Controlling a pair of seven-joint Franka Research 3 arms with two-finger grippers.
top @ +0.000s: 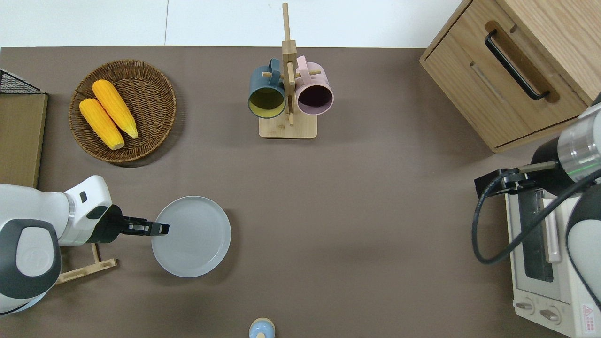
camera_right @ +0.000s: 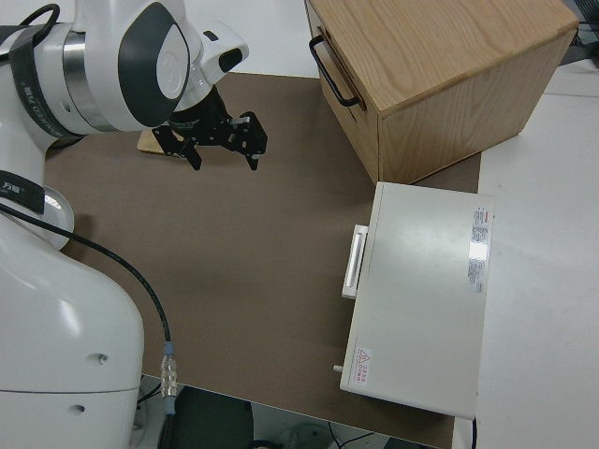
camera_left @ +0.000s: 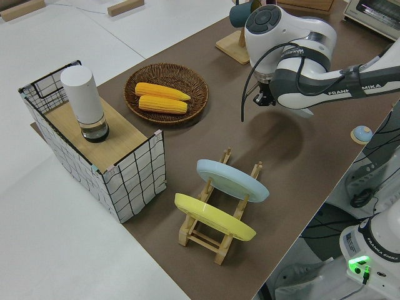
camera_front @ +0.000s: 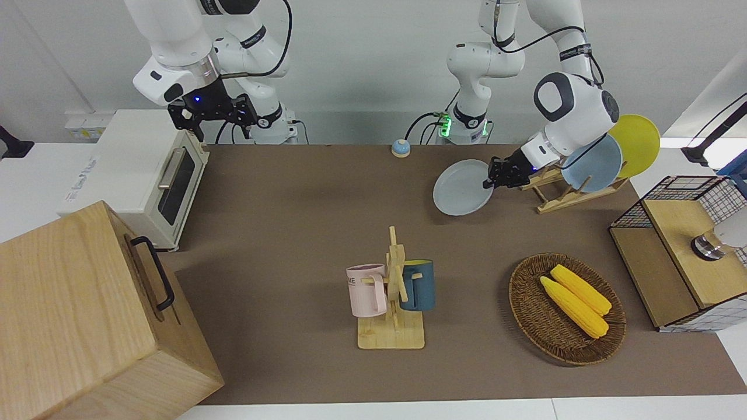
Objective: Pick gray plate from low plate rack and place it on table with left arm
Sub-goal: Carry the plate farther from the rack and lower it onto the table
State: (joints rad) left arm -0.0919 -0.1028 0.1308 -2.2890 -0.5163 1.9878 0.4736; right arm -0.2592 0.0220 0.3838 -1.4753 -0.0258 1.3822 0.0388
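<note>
The gray plate (camera_front: 461, 189) lies nearly level, low over the brown table (camera_front: 292, 221), beside the low plate rack (camera_front: 560, 195) toward the table's middle. My left gripper (camera_front: 495, 178) is shut on the plate's rim on the rack's side. In the overhead view the left gripper (top: 159, 229) grips the edge of the gray plate (top: 195, 237), over the table (top: 352, 211). I cannot tell whether the plate touches the table. The rack (camera_left: 219, 231) holds a light blue plate (camera_left: 231, 180) and a yellow plate (camera_left: 212, 219). My right gripper (camera_right: 220, 140) is parked and open.
A mug tree (camera_front: 392, 297) with a pink and a blue mug stands mid-table. A wicker basket (camera_front: 531, 315) holds two corn cobs. A wire-sided shelf (camera_front: 683, 251), a toaster oven (camera_front: 140, 169), a wooden drawer box (camera_front: 87, 321) and a small blue bell (camera_front: 400, 148) line the edges.
</note>
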